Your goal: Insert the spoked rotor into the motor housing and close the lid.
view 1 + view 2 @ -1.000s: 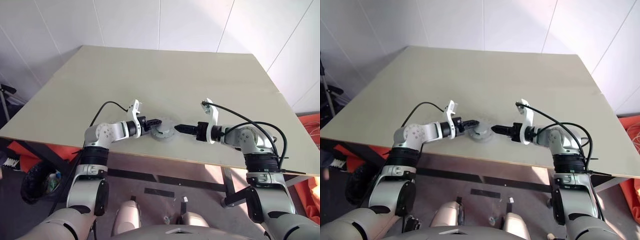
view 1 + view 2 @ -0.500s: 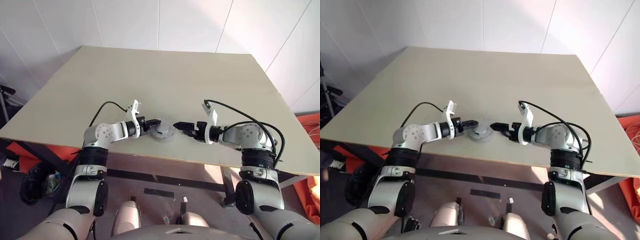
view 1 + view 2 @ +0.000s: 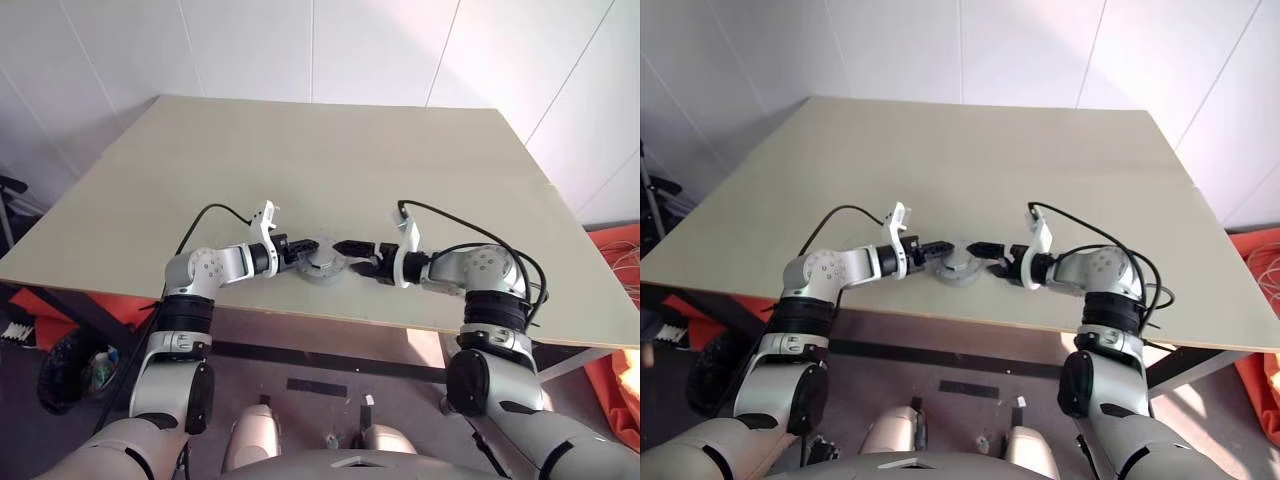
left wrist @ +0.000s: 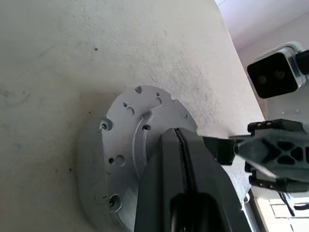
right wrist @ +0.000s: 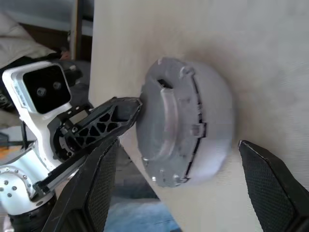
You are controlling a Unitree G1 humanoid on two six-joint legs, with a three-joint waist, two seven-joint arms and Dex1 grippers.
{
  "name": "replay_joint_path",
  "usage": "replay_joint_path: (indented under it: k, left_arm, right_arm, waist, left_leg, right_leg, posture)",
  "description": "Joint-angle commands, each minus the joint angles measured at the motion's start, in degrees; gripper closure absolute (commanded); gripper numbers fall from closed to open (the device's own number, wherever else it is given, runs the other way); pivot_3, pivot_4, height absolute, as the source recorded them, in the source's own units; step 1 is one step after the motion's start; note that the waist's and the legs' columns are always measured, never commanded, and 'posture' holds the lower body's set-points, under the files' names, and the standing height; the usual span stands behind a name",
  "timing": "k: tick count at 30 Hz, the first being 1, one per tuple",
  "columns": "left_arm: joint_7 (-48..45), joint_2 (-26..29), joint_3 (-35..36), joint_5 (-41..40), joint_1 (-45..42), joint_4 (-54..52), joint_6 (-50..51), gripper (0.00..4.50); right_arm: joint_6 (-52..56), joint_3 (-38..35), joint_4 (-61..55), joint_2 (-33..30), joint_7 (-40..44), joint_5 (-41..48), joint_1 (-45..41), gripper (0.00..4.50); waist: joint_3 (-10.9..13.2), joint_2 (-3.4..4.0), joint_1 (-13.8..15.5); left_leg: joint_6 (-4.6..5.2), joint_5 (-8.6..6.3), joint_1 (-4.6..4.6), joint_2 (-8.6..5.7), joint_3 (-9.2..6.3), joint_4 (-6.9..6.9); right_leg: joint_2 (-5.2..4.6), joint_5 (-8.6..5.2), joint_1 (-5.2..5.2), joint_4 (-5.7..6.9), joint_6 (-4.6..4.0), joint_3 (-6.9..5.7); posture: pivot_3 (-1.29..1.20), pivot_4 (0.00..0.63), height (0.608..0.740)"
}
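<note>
The closed motor assembly point(image 3: 322, 265) sat near the front edge of the desk point(image 3: 330, 160), between the two arms; the lid point(image 4: 137, 133) was already seated on the motor housing point(image 5: 212, 130), and the spoked rotor was out of sight, presumably inside. The left end effector point(image 3: 305, 250), its fingers pressed together with nothing between them, rested its tip against the lid; the right end effector point(image 3: 352, 256) stood spread wide, though not fully, one finger either side of the housing, empty.

The risk, as I judged it: an uneven squeeze or push could slide the assembly toward the desk edge, or tilt the lid out of its seat, since little seemed to brace it except the left fingertip.

The assembly looked like a squat pale-grey metal drum; the lid's face showed small holes and a raised rib.
</note>
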Motion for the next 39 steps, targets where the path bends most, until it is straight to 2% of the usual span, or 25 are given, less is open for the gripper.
replay_joint_path:
  k: [1,7,15,30,33,38,39]
  left_arm:
    - [1.3,0.3,-0.8,1.4,1.1,0.9,0.7,4.5]
    - [1.4,0.3,-0.8,1.4,1.0,1.0,0.4,4.5]
    - [1.6,0.5,-0.5,1.5,1.0,1.0,0.3,4.5]
    - [1.9,0.6,-0.4,1.7,0.8,1.4,-0.4,4.5]
    - [2.0,0.6,-0.5,1.7,0.8,1.4,-0.6,4.5]
    - [1.9,0.6,-0.5,1.7,0.8,1.5,-0.8,4.5]
    - [1.9,0.6,-0.5,1.7,0.8,1.5,-0.8,4.5]
  right_arm:
    - [2.6,1.0,-2.0,2.8,0.6,2.9,-1.4,0.04]
    - [-0.7,2.4,-0.3,3.4,1.1,1.6,-1.6,0.04]
    - [-7.8,-0.1,3.9,6.5,-1.2,1.7,-4.8,0.04]
    - [-5.8,-1.4,2.4,7.9,-0.4,5.2,-6.2,0.04]
    - [-5.4,-1.5,2.0,7.9,-0.5,5.4,-6.2,0.6]
    - [-5.0,-1.5,1.2,7.8,0.0,5.7,-6.1,2.26]
    - [-5.0,-1.4,1.0,7.8,0.1,5.7,-6.1,2.44]
  waist:
    - [0.0,-0.01,0.1]
    - [0.0,0.0,-0.1]
    - [0.0,-0.01,-1.0]
    - [0.0,-0.01,-1.5]
    - [0.0,-0.01,-1.5]
    - [0.0,-0.01,-1.5]
    - [0.0,-0.01,-1.4]
  left_leg:
    - [0.0,0.0,-0.05,-0.01,0.0,0.0]
    - [-0.04,0.02,-0.07,0.02,0.01,-0.01]
    - [-0.25,0.15,0.0,0.05,0.0,-0.04]
    - [-0.34,0.21,-0.2,0.08,0.0,-0.08]
    - [-0.34,0.21,-0.28,0.08,0.0,-0.1]
    - [-0.34,0.21,-0.38,0.08,0.0,-0.1]
    - [-0.34,0.21,-0.39,0.08,0.0,-0.1]
  right_leg:
    - [0.0,0.0,-0.03,-0.01,0.0,0.0]
    - [0.02,0.0,-0.11,0.01,0.0,0.01]
    - [0.02,0.0,-0.14,0.12,0.02,0.01]
    - [0.05,0.1,-0.38,0.12,-0.13,0.01]
    - [0.06,0.11,-0.46,0.12,-0.13,0.0]
    - [0.07,0.11,-0.52,0.09,-0.13,-0.02]
    - [0.06,0.11,-0.52,0.09,-0.12,-0.02]
  posture:
    - [0.0,0.0,0.74]
    - [0.0,0.0,0.74]
    - [0.0,0.0,0.74]
    - [0.0,0.0,0.74]
    - [0.0,0.0,0.74]
    - [0.0,0.0,0.74]
    - [0.0,0.0,0.74]
